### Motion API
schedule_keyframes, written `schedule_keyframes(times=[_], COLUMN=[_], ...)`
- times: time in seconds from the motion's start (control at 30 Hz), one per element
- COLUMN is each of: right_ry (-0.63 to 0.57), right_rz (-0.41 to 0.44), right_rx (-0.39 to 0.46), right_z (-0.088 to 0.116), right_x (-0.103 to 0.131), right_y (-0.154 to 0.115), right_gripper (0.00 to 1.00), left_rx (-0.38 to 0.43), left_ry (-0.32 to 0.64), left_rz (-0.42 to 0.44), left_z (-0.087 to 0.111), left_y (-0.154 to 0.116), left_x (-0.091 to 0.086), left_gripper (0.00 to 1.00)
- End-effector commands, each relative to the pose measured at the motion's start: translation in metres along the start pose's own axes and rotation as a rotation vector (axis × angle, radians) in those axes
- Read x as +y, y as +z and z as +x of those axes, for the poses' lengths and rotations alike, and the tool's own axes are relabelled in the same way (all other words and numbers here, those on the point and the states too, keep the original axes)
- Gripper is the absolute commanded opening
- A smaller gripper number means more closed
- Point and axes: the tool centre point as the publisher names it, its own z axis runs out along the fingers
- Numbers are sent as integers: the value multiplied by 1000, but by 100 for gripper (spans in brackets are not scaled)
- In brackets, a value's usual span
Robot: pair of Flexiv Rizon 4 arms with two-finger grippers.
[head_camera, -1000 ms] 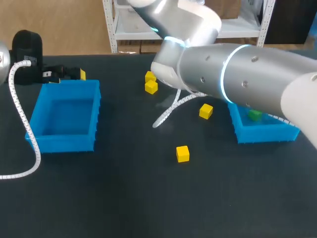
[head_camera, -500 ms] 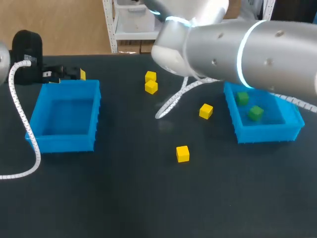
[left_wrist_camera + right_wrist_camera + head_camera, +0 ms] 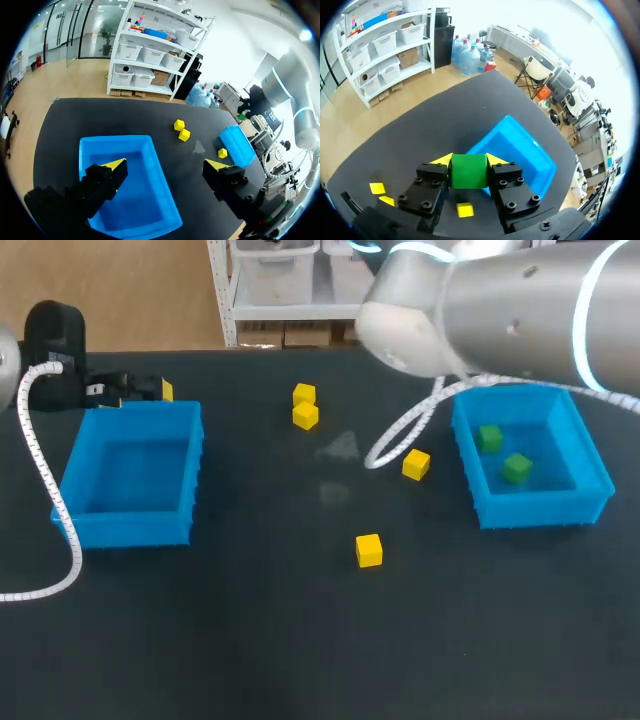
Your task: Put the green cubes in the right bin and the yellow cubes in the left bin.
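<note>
My right gripper [image 3: 468,162] is shut on a green cube [image 3: 468,170], high above the table near the right blue bin [image 3: 520,150]; the head view shows only its arm [image 3: 500,310]. Two green cubes [image 3: 489,437] [image 3: 517,467] lie in the right bin [image 3: 530,510]. Several yellow cubes lie on the table: two at the back [image 3: 304,394] [image 3: 305,416], one beside the right bin [image 3: 416,464], one near the middle [image 3: 369,550]. My left gripper [image 3: 165,165] is open over the left blue bin [image 3: 115,138], holding nothing. In the head view it [image 3: 150,390] sits behind the left bin [image 3: 130,530].
A white coiled cable [image 3: 400,435] hangs from my right arm over the table between the yellow cubes. Another coiled cable [image 3: 40,490] runs along the left bin's outer side. The dark table [image 3: 300,640] stretches toward the front edge.
My right arm has swung up and to the right, uncovering the right bin and the two green cubes inside. The left arm and the yellow cubes have stayed put.
</note>
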Motion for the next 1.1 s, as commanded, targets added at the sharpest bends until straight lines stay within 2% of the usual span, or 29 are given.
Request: schedule_keyframes(times=[0.03, 0.3, 0.77, 0.93, 1.1], right_ry=[-47, -238, -711, -800, -799], right_rz=[-149, -61, 112, 129, 95], right_rx=[19, 112, 162, 198, 210], right_z=[-3, -5, 12, 20, 23], right_x=[-44, -77, -95, -101, -101], right_y=[0, 31, 88, 107, 110], right_gripper=[0, 0, 0, 0, 0], left_rx=[-7, -7, -7, -7, -7], left_ry=[2, 2, 2, 2, 2], left_rz=[12, 12, 12, 12, 12], left_z=[2, 2, 2, 2, 2], left_y=[0, 0, 0, 0, 0], left_x=[3, 3, 3, 3, 3], left_gripper=[100, 100, 100, 100, 100])
